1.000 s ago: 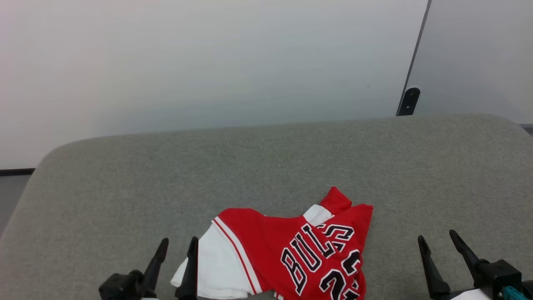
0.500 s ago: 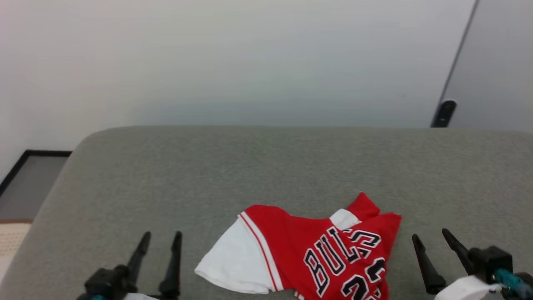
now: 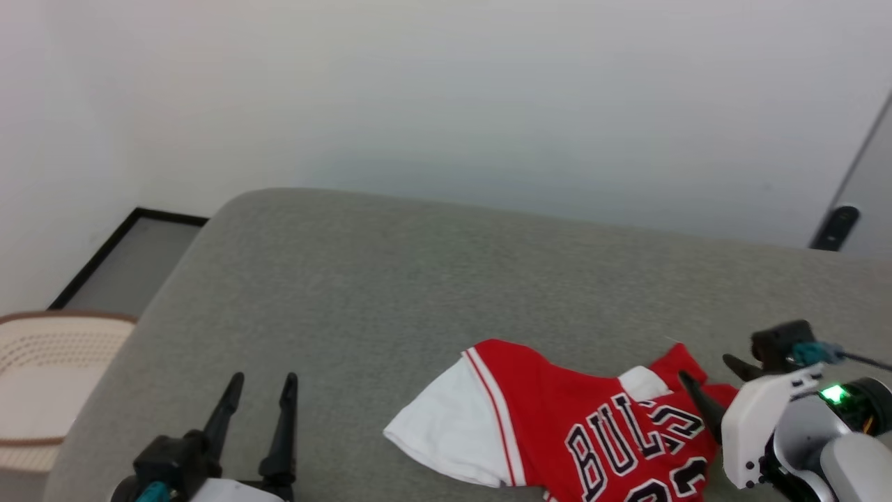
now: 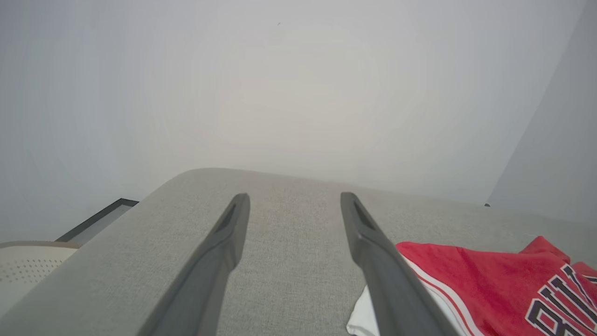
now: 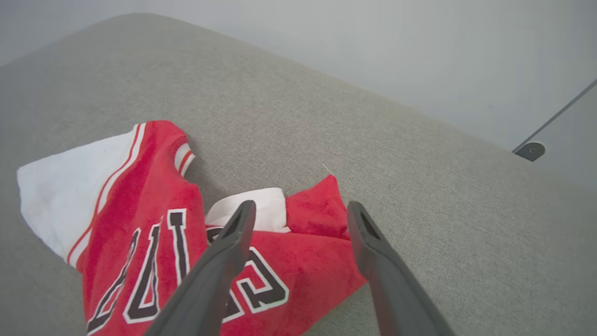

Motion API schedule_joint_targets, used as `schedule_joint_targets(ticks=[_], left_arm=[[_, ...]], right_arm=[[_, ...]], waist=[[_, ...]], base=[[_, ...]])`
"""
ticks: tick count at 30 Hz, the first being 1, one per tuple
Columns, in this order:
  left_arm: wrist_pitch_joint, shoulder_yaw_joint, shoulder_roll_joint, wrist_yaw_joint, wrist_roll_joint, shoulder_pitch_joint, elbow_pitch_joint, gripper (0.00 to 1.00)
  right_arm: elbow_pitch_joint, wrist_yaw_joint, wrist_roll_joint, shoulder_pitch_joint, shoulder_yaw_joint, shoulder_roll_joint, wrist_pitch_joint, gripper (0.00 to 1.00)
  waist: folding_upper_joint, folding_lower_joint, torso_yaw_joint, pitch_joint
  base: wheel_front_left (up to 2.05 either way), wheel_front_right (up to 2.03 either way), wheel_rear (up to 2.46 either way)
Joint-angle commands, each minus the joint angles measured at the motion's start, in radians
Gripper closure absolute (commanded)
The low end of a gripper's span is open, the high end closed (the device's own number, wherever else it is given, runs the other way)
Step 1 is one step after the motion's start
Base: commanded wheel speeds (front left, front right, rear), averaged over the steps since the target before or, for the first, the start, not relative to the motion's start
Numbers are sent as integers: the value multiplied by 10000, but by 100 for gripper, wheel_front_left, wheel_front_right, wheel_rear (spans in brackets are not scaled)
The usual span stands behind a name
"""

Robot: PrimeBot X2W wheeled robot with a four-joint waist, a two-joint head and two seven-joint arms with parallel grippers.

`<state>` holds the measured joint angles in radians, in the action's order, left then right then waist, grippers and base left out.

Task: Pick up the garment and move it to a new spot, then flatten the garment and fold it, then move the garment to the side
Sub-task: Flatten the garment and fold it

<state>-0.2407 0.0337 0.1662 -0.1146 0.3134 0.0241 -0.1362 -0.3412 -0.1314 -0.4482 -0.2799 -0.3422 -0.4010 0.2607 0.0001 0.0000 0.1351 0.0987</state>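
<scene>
Inspection finds the garment [image 3: 578,432] lying crumpled on a grey upholstered surface [image 3: 390,279], towards its near right part, with the lower portion running off the bottom edge of the head view. It is a red jersey-style shirt; one white short sleeve with red-and-white striped trim spreads flat to the robot's left, and black, white-outlined lettering runs at a slant across the red body, partly folded under. A white fold of cloth and a red pointed corner stand at the garment's far right end. The left gripper [image 3: 264,377] sits at the lower left over bare upholstery, well to the left of the white sleeve, its two dark fingers standing apart with only grey fabric showing between them. The right gripper [image 3: 705,368] is at the garment's far right end, fingers likewise spread wide. In the right wrist view the red corner lies between the fingers and the white fold sits just by one fingertip. Whether the tips touch the cloth cannot be determined, and no cloth is pinched. A pale wall [image 3: 446,90] rises behind the surface. A cream perforated basket [image 3: 42,362] stands beside the surface's left end, and a small dark fitting [image 3: 836,226] shows at the far right by a door edge.
</scene>
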Motion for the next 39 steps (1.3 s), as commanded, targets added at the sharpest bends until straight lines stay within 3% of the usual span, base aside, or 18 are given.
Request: schedule_joint_targets(ticks=[1, 9, 15, 30, 31, 32, 33, 34, 39], left_arm=[[-6, 23, -9, 20, 9, -69, 32, 0], [244, 340, -148, 32, 131, -4, 96, 0], [341, 492, -200, 41, 245, 17, 157, 0], [386, 856, -368, 17, 471, -287, 4, 0], [381, 889, -390, 13, 495, -323, -32, 0], [367, 911, -414, 10, 489, -362, -65, 0], [349, 940, -434, 4, 502, -398, -101, 0], [321, 966, -447, -1, 522, -416, -146, 0], [236, 998, -470, -8, 592, -467, -321, 0]], right_arm=[[-34, 15, -132, -118, -139, -60, 124, 0], [-571, 15, -1526, -1278, -1839, -916, 2873, 0], [-1282, 15, -1906, -1937, -2419, -1269, 4124, 0], [-3388, 15, -2397, -3366, -3201, -793, 5897, 0], [-3586, 15, -2429, -3421, -3172, -746, 5890, 49], [-3712, 15, -2456, -3470, -3166, -693, 5851, 58], [-3893, 15, -2476, -3512, -3143, -663, 5818, 92], [-4032, 15, -2481, -3545, -3164, -630, 5809, 100], [-4573, 15, -2543, -3767, -3190, -567, 5728, 100]], waist=[[-1, 0, 423, -2], [-1, 0, 1325, -51], [-1, 0, 1831, -118], [-1, 0, 2371, -553], [-1, 0, 2400, -584], [-1, 0, 2430, -615], [-1, 0, 2468, -647], [-1, 0, 2499, -673], [-1, 0, 2557, -720]], base=[[0, 0, 0], [0, 0, 0], [0, 0, 0], [0, 0, 0], [0, 0, 0], [0, 0, 0], [0, 0, 0], [0, 0, 0], [0, 0, 0]])
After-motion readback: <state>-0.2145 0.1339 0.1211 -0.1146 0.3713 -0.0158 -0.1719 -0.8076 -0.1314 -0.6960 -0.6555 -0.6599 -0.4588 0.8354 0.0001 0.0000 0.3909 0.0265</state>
